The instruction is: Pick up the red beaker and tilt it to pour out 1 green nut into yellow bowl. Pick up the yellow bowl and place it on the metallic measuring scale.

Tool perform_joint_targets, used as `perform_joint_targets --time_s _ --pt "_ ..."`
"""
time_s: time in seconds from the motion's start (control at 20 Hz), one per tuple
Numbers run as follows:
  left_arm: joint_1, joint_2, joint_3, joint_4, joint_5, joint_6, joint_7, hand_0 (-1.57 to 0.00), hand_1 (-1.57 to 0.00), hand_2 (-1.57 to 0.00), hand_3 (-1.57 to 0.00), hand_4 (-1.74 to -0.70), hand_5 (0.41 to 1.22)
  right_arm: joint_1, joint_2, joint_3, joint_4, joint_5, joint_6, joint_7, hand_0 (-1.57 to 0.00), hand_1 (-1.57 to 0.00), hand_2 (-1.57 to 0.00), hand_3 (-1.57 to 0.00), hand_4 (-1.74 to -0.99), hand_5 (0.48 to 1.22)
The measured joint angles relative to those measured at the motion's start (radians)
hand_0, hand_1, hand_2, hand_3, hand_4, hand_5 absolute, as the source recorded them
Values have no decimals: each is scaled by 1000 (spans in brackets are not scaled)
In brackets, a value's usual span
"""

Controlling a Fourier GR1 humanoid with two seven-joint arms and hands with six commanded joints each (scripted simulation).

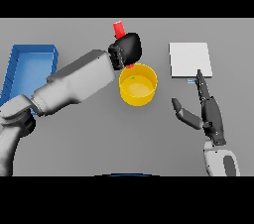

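Fingers of my left hand [128, 47] curl round the red beaker [119, 28], tipped above the yellow bowl [138, 87]; one green nut [132, 77] lies inside. Next I right the beaker. My right hand [208, 111] waits, fingers spread, near the scale [190, 59].

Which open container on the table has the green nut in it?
The round yellow bowl at centre holds the green nut; the rectangular blue bin at far left shows none.

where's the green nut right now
In the head view the green nut lies inside the yellow bowl, near its far rim, just below the red beaker held by the left hand.
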Motion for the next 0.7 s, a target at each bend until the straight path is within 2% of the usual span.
perform_joint_targets --time_s 0.2,0.25,0.3,0.35,0.45,0.55,0.65,0.7 --pt "-45 -26 -49 18 -62 8 -14 -1571 -1571 -1571 -1570 -1733 1221 -4 8 -7 -3 -11 -7 19 1 1 1 1 -1128 575" --pt "-69 -18 -61 23 -81 18 -26 -1571 -1571 -1571 -1570 -1733 1221 4 8 -4 -5 -11 -3 1 1 1 1 1 -1133 575" --pt "-88 -15 -71 19 -97 26 -34 -1571 -1571 -1571 -1570 -1732 1221 -4 6 -8 1 -9 -7 8 1 1 1 1 -1138 572" --pt "-122 -16 -68 18 -98 11 -58 -1571 -1571 -1571 -1570 -1731 1221 -6 3 -12 -3 -10 -9 19 1 1 1 1 -1137 568" --pt "-220 -11 -56 64 -116 22 -81 -1571 -1571 -1571 -1571 -1728 1221 5 5 -4 -9 -12 1 8 1 1 1 1 -1135 563" --pt "-288 9 -8 116 -97 34 -95 -1571 -1571 -1571 -1571 -1724 1221 -4 13 8 -1 14 -14 10 1 1 1 1 -1130 554" --pt "-339 45 58 183 -72 75 -84 -1571 -1571 -1571 -1571 -1720 1221 -17 1 -6 -9 -11 -2 14 1 1 1 1 -1128 554" --pt "-368 57 98 214 -50 76 -72 -1571 -1571 -1571 -1571 -1722 1221 -3 -1 -2 -22 -18 9 -3 1 1 1 1 -1117 554"
